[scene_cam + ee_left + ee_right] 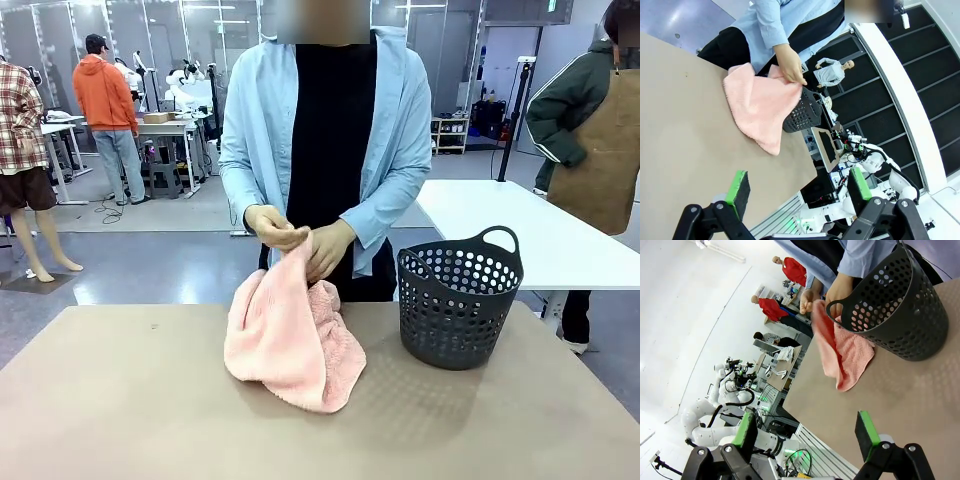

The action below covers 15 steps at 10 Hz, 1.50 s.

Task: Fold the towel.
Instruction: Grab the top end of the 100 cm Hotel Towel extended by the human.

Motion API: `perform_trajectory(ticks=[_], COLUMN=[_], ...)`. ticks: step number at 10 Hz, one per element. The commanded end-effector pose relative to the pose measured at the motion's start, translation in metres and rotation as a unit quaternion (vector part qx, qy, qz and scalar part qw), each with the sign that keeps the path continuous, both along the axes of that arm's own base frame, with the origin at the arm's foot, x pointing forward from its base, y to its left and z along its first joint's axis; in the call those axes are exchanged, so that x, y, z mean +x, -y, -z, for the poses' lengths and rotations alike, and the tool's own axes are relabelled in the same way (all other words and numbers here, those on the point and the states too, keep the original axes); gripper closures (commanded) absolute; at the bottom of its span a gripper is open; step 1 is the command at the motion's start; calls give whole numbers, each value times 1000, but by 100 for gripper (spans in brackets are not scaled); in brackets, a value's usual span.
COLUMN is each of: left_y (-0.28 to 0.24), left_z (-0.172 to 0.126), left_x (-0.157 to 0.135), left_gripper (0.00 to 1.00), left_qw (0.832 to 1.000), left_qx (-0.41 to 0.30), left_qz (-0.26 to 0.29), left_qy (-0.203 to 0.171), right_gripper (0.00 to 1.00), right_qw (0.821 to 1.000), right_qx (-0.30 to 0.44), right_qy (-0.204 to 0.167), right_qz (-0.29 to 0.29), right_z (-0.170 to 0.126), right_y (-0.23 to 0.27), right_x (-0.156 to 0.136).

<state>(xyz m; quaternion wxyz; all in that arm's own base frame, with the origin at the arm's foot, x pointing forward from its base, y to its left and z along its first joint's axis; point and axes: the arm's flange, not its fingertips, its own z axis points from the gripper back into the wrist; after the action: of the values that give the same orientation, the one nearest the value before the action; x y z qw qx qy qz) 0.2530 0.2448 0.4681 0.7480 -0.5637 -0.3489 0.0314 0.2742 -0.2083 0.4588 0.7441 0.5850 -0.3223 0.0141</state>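
The person at the far side of the table [150,400] has the towel [292,335] pinched at its top, right hand [272,228] and left hand [328,250] close together in front of a dark shirt. The pale pink cloth hangs from that grip in a bunched drape. Its lower part rests on the tabletop toward the far edge, a little to the robot's left of middle. Near it on the robot's right stands a dark perforated basket [460,310] (upright, handles up), with a strip of bare table between the two. The left gripper [799,184] hangs above the table's near part, jaws wide apart, well clear of the towel. The right gripper [806,429] hovers likewise, jaws spread, the basket ahead of it.
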Motion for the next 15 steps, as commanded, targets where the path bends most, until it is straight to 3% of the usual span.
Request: perform_trajectory(ticks=[1, 15], left_y=[-1, -1], left_z=[1, 1], left_x=[1, 1], left_gripper=[0, 0], left_qw=[1000, 1000], left_qx=[-6, -6], left_qz=[1, 1], left_qy=[16, 16], right_gripper=[0, 0], right_qw=[1000, 1000], right_qx=[5, 5], right_qy=[5, 5], right_qz=[1, 1], right_z=[-2, -2], right_y=[1, 1], right_x=[1, 1])
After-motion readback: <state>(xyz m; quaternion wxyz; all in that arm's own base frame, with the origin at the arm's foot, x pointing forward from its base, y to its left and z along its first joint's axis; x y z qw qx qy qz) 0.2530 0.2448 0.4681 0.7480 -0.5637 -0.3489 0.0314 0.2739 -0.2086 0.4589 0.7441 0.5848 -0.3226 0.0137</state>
